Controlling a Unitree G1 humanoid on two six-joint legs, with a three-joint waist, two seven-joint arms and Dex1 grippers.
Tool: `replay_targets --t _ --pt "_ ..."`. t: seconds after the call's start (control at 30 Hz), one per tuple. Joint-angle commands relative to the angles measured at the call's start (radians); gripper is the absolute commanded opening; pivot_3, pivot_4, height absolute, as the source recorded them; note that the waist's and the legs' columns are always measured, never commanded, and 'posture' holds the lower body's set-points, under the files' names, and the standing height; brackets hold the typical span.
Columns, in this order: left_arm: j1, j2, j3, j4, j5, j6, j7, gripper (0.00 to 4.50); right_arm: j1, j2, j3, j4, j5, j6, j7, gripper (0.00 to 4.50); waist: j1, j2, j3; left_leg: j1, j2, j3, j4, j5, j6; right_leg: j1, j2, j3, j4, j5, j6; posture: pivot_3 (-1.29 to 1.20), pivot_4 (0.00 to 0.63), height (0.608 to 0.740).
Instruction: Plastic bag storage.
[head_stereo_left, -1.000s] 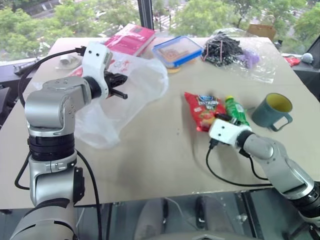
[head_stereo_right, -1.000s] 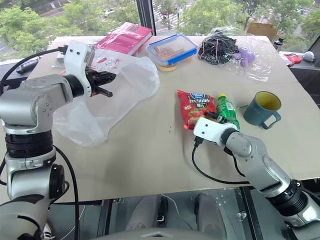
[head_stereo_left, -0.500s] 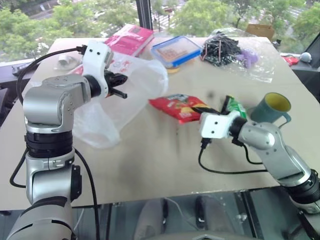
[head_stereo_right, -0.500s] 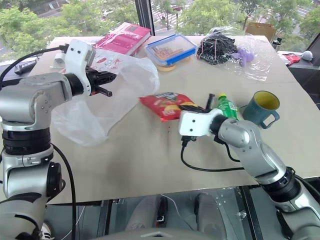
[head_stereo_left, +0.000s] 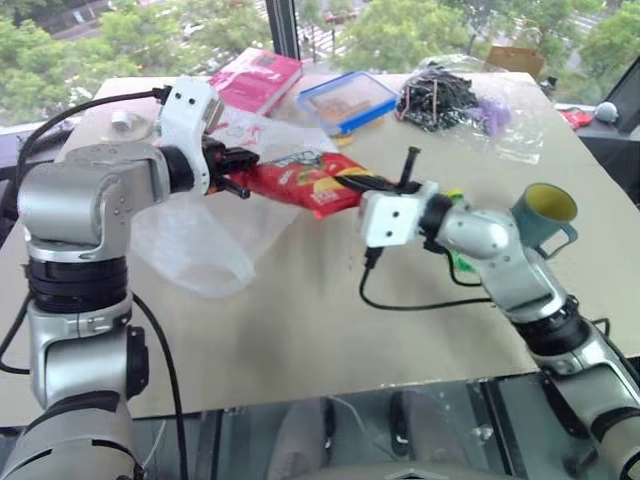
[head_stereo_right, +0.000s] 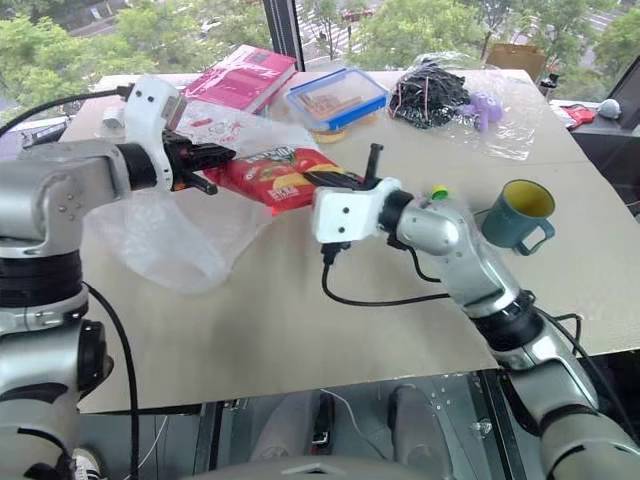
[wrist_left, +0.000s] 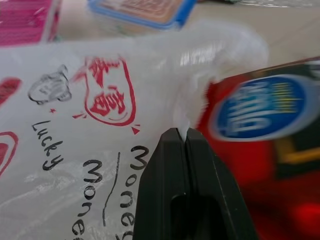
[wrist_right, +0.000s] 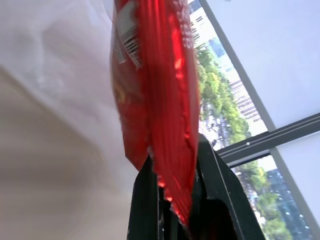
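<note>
The plastic bag (head_stereo_left: 190, 245), thin white with red printed logos, droops from its lifted rim down onto the table on the left. My left gripper (wrist_left: 180, 134) is shut on that rim and holds it up above the table. My right gripper (head_stereo_left: 352, 183) is shut on one end of a red snack bag (head_stereo_left: 305, 180) and holds it about level in the air. The snack bag's far end reaches the plastic bag's rim beside the left fingers. Whether that end is inside the opening I cannot tell.
A teal mug (head_stereo_left: 545, 212) stands behind my right arm, with a green bottle (head_stereo_right: 437, 190) mostly hidden by that arm. At the back of the table (head_stereo_left: 330, 330) lie a pink pack (head_stereo_left: 258, 78), a blue-lidded box (head_stereo_left: 350, 100) and a clear bag of dark cords (head_stereo_left: 450, 100).
My right gripper has shut on the snack bag, lifted it off the table and carried it left to the plastic bag's rim. The left gripper has kept its hold in place.
</note>
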Motion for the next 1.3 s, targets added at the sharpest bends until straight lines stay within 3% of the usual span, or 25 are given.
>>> replay_targets --t 0.03,0.27,0.67,0.8,1.03,1.17,1.3 --pt "-0.022 0.006 0.035 -0.047 -0.051 0.041 -0.009 0.0 -0.054 0.039 0.012 0.076 -0.041 -0.119 -0.047 0.05 0.0 0.0 0.0 0.0 0.0 0.0 0.0 0.0 0.0 0.0 0.0 0.0 0.0 0.0 0.0 0.0 0.15 0.74" --pt "-0.036 -0.006 0.072 -0.068 -0.125 0.121 0.001 0.0 -0.106 0.121 0.044 0.275 -0.117 -0.263 -0.12 0.05 -0.004 0.0 0.0 0.0 0.0 -0.001 0.0 0.001 -0.001 -0.001 0.0 0.0 0.002 0.0 0.0 0.0 0.15 0.74" --pt "-0.104 -0.093 0.197 -0.088 -0.239 0.364 0.07 0.0 -0.295 0.256 0.042 0.644 -0.327 -0.311 -0.489 0.05 -0.012 0.0 0.0 0.0 0.0 -0.002 -0.001 0.003 -0.004 -0.003 0.0 0.0 0.006 0.0 -0.001 0.0 0.15 0.74" --pt "-0.125 -0.128 0.215 -0.078 -0.277 0.377 0.091 0.0 -0.37 0.318 0.101 0.81 -0.387 -0.33 -0.582 0.05 -0.026 0.0 0.0 0.001 -0.001 -0.002 -0.002 0.003 -0.005 -0.003 -0.001 0.0 0.006 0.0 -0.001 0.0 0.15 0.74" --pt "-0.113 -0.192 0.219 -0.107 -0.337 0.377 0.158 0.0 -0.506 0.476 0.175 1.204 -0.446 -0.343 -0.683 0.05 -0.051 0.0 0.0 0.001 0.0 -0.002 -0.005 0.005 -0.008 -0.006 -0.001 0.001 0.009 -0.001 -0.002 0.0 0.15 0.74" --pt "-0.09 -0.228 0.235 -0.128 -0.379 0.377 0.22 0.0 -0.539 0.512 0.158 1.34 -0.415 -0.345 -0.639 0.05 -0.051 0.001 0.0 0.0 0.0 -0.003 -0.006 0.005 -0.009 -0.007 -0.002 0.001 0.009 -0.001 -0.002 0.0 0.15 0.74" --pt "-0.075 -0.254 0.243 -0.127 -0.356 0.377 0.28 0.0 -0.541 0.473 0.12 1.323 -0.364 -0.391 -0.569 1.34 -0.053 0.001 0.001 0.0 0.0 -0.003 -0.006 0.005 -0.009 -0.007 -0.002 0.001 0.009 -0.001 -0.002 0.0 0.15 0.74"
